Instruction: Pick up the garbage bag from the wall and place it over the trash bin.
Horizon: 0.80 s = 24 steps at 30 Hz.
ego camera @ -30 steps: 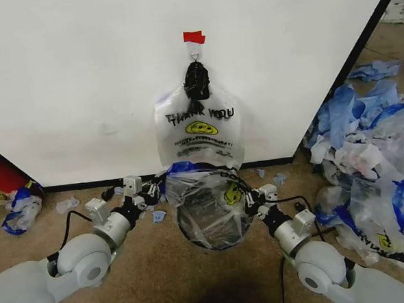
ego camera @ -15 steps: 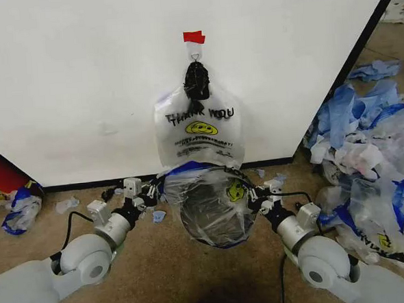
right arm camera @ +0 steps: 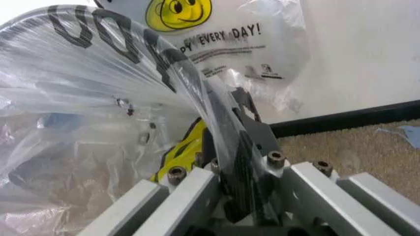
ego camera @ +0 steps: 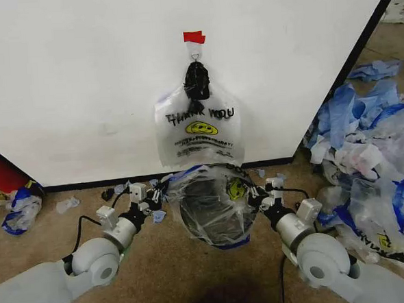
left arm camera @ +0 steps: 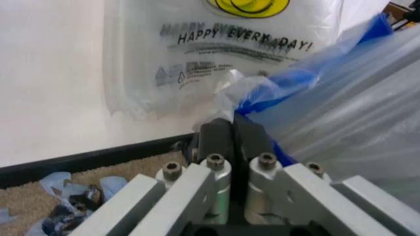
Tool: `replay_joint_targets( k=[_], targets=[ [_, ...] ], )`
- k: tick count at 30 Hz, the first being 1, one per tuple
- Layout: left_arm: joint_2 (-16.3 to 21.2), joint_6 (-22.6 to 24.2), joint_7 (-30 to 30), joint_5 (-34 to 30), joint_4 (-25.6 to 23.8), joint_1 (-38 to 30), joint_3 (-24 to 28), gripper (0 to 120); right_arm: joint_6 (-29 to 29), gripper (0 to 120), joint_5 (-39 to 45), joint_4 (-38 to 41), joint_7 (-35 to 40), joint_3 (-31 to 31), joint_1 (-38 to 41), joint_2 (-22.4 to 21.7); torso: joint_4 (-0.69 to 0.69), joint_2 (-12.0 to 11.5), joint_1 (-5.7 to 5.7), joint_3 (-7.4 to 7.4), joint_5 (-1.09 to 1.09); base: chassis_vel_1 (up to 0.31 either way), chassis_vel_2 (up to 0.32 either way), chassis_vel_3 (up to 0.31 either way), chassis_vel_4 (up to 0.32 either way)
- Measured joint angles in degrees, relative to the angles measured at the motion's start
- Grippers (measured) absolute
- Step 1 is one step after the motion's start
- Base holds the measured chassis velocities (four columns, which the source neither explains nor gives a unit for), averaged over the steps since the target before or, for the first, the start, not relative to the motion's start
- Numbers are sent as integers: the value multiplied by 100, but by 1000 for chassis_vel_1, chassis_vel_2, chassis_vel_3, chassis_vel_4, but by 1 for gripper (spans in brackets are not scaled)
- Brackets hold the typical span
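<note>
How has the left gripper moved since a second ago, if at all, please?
Yes. The left gripper, shut on the garbage bag, has shifted rightward and slightly down the view, judged against the wall's black edge strip.

Tan carpet floor, heaped blue-and-clear plastic bags at 3 o'clock, red object at 9 o'clock.

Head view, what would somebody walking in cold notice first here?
Probably the garbage bag stretched over the trash bin on the floor, with the left gripper and right gripper pinching its opposite edges. Right above it, a second smiley-face bag hangs from a hook on the wall. A heap of blue and clear bags lies off to the robot's right.
</note>
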Motion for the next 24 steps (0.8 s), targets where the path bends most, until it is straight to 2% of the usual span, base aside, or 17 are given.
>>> replay_joint_targets(
  k=[1, 6, 9, 12, 15, 17, 19, 22, 24],
  targets=[
    [0, 0, 0, 0, 0, 0, 0, 2, 0, 0, 0, 0, 0, 0, 0, 0, 0, 0, 0, 0, 0, 0, 0, 0, 0],
    [30, 24, 113, 19, 131, 97, -56, 23, 2, 0, -29, -68, -9, 4, 37, 3, 3, 0, 0, 1, -3, 0, 0, 0, 0],
    [55, 18, 94, 27, 159, 131, -146, 31, 2, 0, -105, -94, -12, 4, 44, 16, 0, 0, 0, 1, -1, 0, 0, 0, 0],
    [134, -49, -182, 24, 112, 206, -282, 45, 31, 0, -296, -151, -21, 2, 52, 72, 1, 0, 0, 1, -1, 0, 0, 0, 0],
    [197, -64, -274, 68, 59, 282, -362, 51, 46, 0, -382, -165, 1, 21, 31, 130, 3, 0, 0, 1, 0, 0, 0, 0, 0],
    [248, -83, -368, 115, 19, 354, -456, 63, 53, 0, -497, -166, 79, 190, -83, 267, 2, 0, 0, 1, -1, 0, 0, 0, 0],
    [267, -97, -418, 118, -24, 401, -537, 66, 73, 0, -541, -167, 135, 268, -126, 350, 0, 0, 0, 1, -5, 0, 0, 0, 0],
    [330, -112, -569, 54, -241, 620, -894, 78, 188, 0, -584, -195, 304, 429, -208, 676, -1, 0, 0, 1, 2, 0, 0, 0, 0],
    [357, -104, -708, -144, -584, 1060, -1486, 90, 339, 0, -566, -209, 411, 600, -269, 1056, 1, 0, 0, 0, -2, 0, 0, 0, 0]
  ],
)
